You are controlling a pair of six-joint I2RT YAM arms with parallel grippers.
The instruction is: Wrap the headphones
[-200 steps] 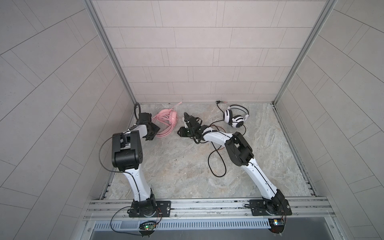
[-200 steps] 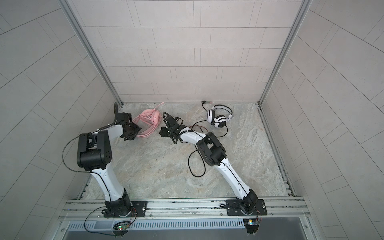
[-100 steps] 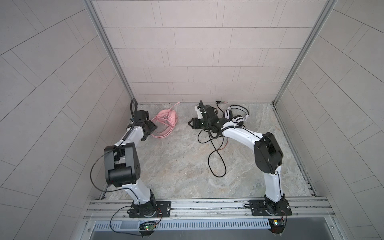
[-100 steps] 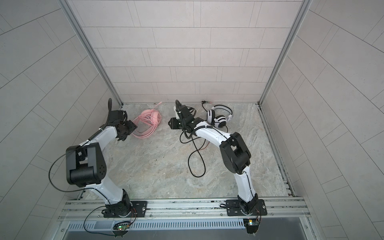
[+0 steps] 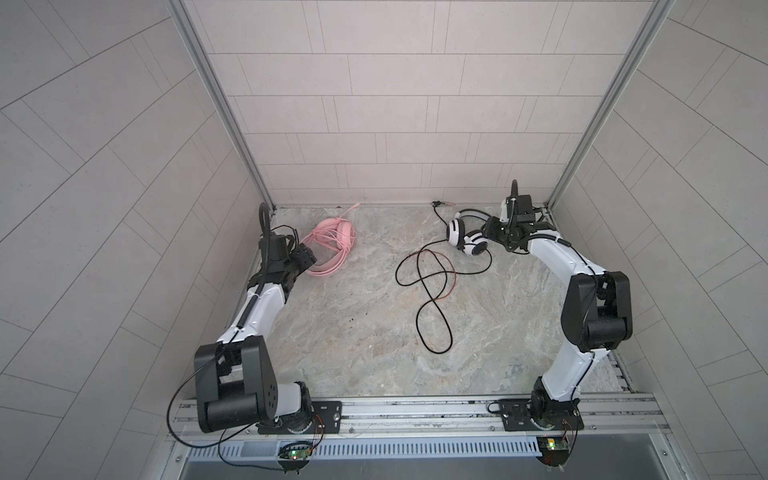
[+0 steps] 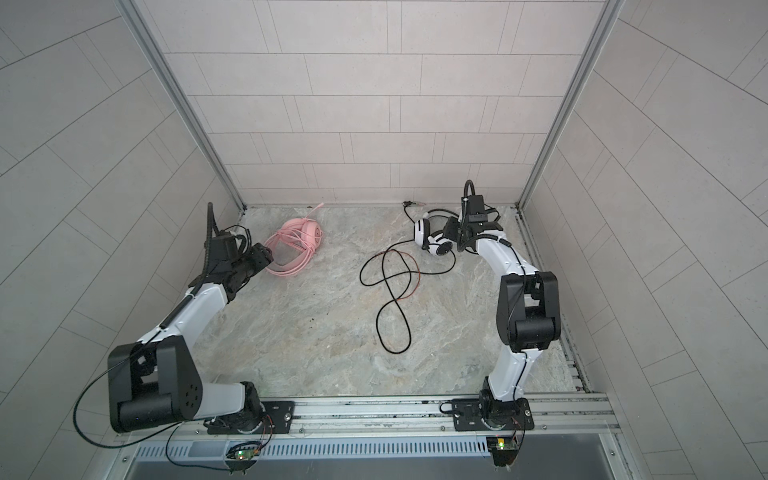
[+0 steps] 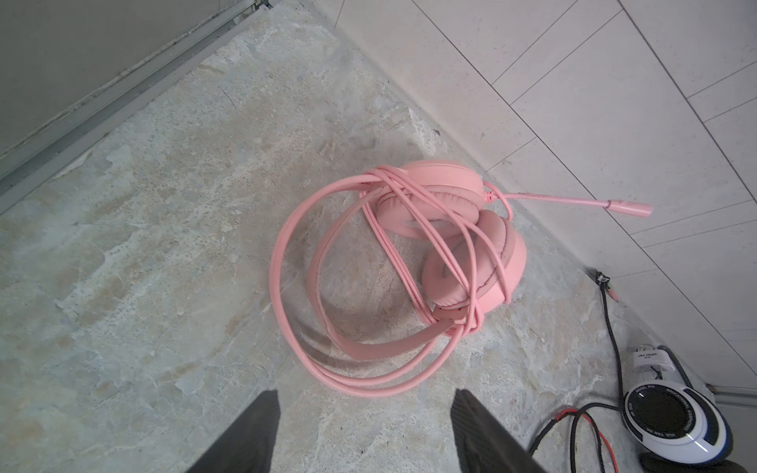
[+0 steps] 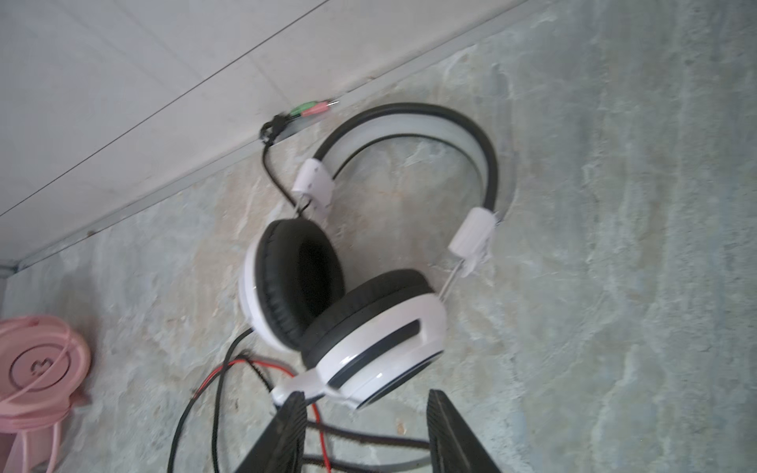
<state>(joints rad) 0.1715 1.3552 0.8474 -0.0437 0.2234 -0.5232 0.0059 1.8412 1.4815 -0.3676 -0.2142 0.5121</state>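
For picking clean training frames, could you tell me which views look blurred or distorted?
Right wrist view: slightly smeared, the white-and-black over-ear headset soft-edged. Left wrist view: sharp, the pink cabled headset casting soft shadows. Both top views: evenly lit, wall tile lines bowed.

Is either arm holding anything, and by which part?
Nothing is held: left tool open near the pink headphones, right tool open by the white headphones.

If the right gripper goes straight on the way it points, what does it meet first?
The white-and-black headphones: the nearer ear cup lies directly ahead of the right gripper, jaws open. Contact looks near-immediate, though height is unclear.
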